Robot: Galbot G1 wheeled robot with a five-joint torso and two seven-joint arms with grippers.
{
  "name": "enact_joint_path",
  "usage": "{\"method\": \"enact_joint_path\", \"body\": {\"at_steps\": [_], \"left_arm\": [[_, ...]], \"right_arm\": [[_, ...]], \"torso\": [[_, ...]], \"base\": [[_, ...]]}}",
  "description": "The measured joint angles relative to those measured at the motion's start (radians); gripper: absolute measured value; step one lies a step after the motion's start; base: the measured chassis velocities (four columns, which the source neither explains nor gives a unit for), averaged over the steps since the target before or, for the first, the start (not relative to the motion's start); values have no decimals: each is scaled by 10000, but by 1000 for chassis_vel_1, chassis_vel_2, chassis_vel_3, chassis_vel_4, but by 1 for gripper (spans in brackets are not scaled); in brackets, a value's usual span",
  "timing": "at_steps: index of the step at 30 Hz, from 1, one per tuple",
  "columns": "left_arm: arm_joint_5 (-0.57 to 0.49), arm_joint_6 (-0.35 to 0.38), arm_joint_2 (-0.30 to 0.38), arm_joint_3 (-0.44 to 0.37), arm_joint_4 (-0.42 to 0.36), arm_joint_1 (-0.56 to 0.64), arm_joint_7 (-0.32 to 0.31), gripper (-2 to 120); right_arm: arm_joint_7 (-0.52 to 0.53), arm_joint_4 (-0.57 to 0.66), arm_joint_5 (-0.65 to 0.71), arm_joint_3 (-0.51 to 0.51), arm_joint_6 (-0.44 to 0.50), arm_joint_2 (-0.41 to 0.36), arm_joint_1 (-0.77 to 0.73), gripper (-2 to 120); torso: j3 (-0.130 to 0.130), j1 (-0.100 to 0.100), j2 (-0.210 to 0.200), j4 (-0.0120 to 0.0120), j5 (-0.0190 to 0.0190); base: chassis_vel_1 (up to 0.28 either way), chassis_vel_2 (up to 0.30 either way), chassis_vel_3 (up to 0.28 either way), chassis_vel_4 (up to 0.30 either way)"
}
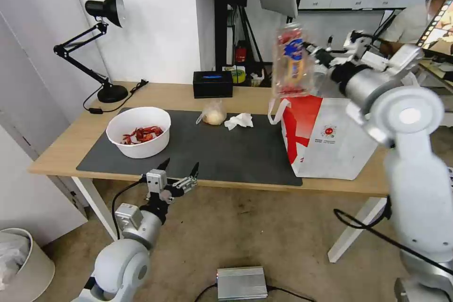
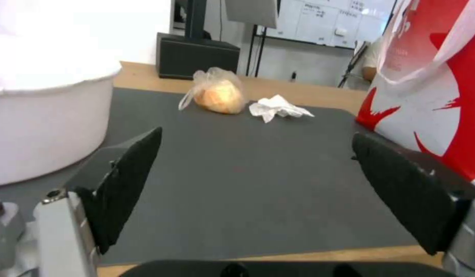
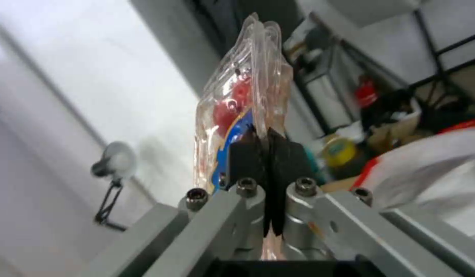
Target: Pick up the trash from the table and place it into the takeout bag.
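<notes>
The clear plastic tray [image 1: 293, 60] is held upright in the air, clamped at its edge between the closed fingers of the right gripper [image 3: 268, 154], above the near left corner of the takeout bag [image 1: 330, 144] and not yet inside it. Left on the counter [image 1: 179, 96] are the white bowl [image 1: 138, 131] of red shell scraps, the small clear bag [image 1: 213, 114] with a beige lump and the crumpled tissue [image 1: 239, 121], so most of the task is judged undone. The left gripper [image 1: 180, 170] is parked at the counter's near edge beside the bowl, its fingers apart and holding nothing.
</notes>
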Motion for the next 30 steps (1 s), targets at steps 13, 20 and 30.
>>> {"method": "enact_joint_path", "body": {"at_steps": [13,20,30], "left_arm": [[-26,-24,-201,340,51,-20,-21,100],[-22,-24,-231,400,16,-7,-33,100],[-6,-24,-241,398,-119,54,-45,100]], "right_arm": [[-413,-668,-1166,405,247,-1294,-106,0],[-594,-797,-1485,534,276,-1455,-433,0],[-1521,-1014,-2752,620,532,-1347,-1213,0]], "torso": [[0,1,0,-1,0],[0,1,0,0,0],[-1,1,0,0,0]], "base": [[0,0,0,0],[0,0,0,0],[0,0,0,0]]}}
